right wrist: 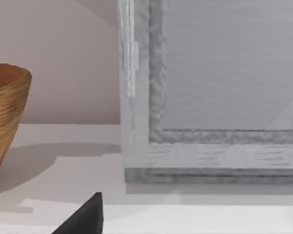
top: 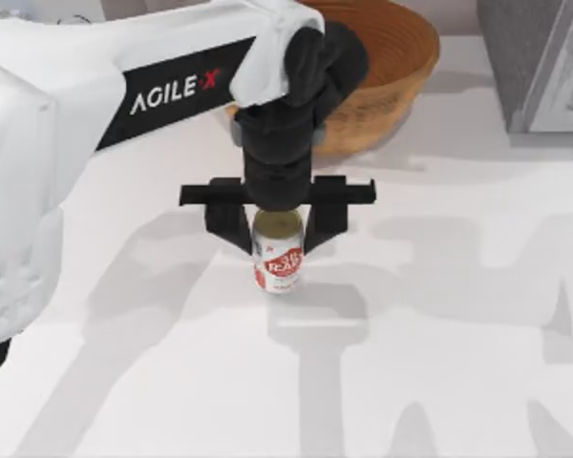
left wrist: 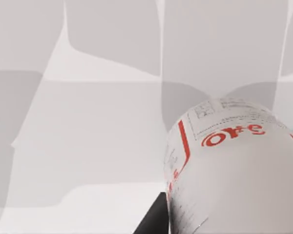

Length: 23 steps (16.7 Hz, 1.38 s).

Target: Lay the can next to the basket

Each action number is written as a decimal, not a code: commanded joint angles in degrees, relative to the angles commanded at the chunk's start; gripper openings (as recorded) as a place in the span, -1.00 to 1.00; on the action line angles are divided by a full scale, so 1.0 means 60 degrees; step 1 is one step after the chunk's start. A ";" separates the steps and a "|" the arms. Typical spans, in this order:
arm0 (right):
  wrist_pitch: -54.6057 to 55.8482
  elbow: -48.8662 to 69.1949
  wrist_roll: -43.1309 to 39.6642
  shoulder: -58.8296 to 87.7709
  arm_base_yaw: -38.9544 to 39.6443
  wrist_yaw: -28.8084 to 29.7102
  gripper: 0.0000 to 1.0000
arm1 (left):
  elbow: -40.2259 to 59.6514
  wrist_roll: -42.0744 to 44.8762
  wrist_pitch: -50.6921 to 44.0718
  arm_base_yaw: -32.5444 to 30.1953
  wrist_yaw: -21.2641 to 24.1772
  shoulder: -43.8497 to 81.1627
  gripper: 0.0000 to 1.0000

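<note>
Centrally on the pale, shadow-streaked bench [top: 458, 315], the left gripper [top: 277, 229] has its jaws clenched around the upright can [top: 278, 258], with the basket [top: 392, 67] at one o'clock.

Top view: camera above table [top: 458, 315], looking down, near enough that left arm [top: 124, 95] takes up much of frame. Left wrist view: very close behind can [left wrist: 234, 170], facing tabletop. Right wrist view: low, level along table toward grey box [right wrist: 210, 97]. Top and right wrist views share basket [top: 392, 67] and box.
</note>
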 joint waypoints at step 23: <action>0.0000 0.0000 0.0000 0.0000 0.0000 0.0000 1.00 | 0.0539 -0.0013 -0.0547 0.0007 -0.0001 -0.0027 1.00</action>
